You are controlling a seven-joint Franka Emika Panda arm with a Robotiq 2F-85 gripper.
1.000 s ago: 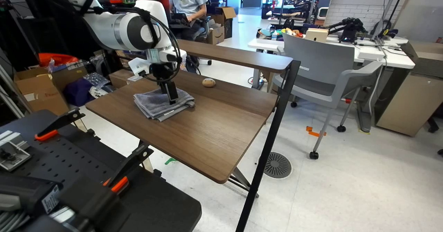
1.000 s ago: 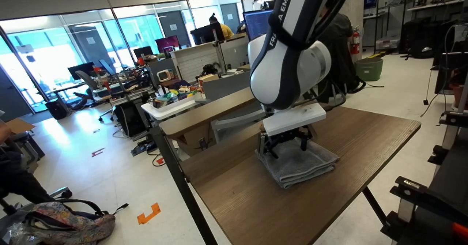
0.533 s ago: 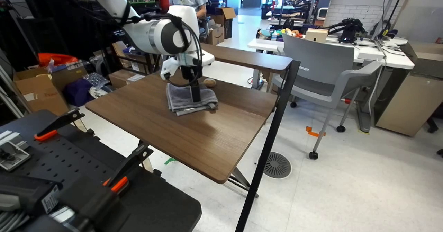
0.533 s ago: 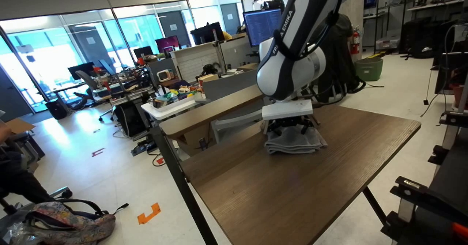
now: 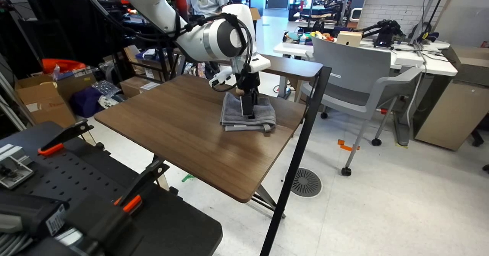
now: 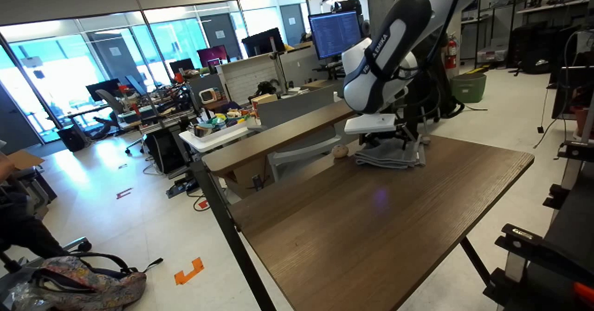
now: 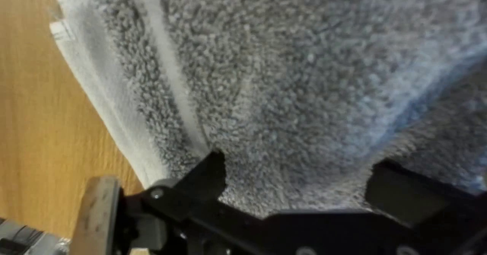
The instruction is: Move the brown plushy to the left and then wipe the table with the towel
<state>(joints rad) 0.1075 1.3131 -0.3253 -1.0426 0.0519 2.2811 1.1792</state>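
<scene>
Cloth with a flower print covers the backpack [image 6: 93, 283] at far left in an exterior view; next, small coloured things [image 6: 232, 116] crowd a white desk [image 6: 204, 147]. Past the raised shelf [image 6: 269, 140], the brown plushy [image 6: 340, 151] sits on the bench [image 6: 371, 236], just beside the folded gray towel [image 6: 387, 157]. Fingers spread apart, the hand [image 7: 298, 171] rests on the towel. "EMIKA" reads on the arm [image 6: 399, 32]. Further right are a green bin [image 6: 468, 88] and a clamp [image 6: 533, 246] whose pale print cannot be read.

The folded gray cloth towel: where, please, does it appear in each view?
In an exterior view: towel, near picture centre.
In an exterior view: towel, right of centre, mid-height.
Wrist view: towel, filling most of the picture.
Shared landmark: the brown wood-grain table beneath it.
</scene>
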